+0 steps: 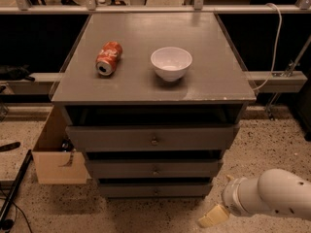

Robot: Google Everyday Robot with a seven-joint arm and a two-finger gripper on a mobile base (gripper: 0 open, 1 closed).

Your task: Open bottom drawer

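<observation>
Camera view puts the gripper (214, 216) low at the right above the speckled floor (272, 144), on the end of a white arm (272, 198). It is fully open, and nothing shows in its hold. It hangs apart from the bottom drawer (126, 190), off that drawer's lower right corner. The drawer is the lowest front of the grey cabinet (146, 89), under the middle drawer (121, 169). On top, a red can (108, 58) lies beside an upright white bowl (171, 63).
</observation>
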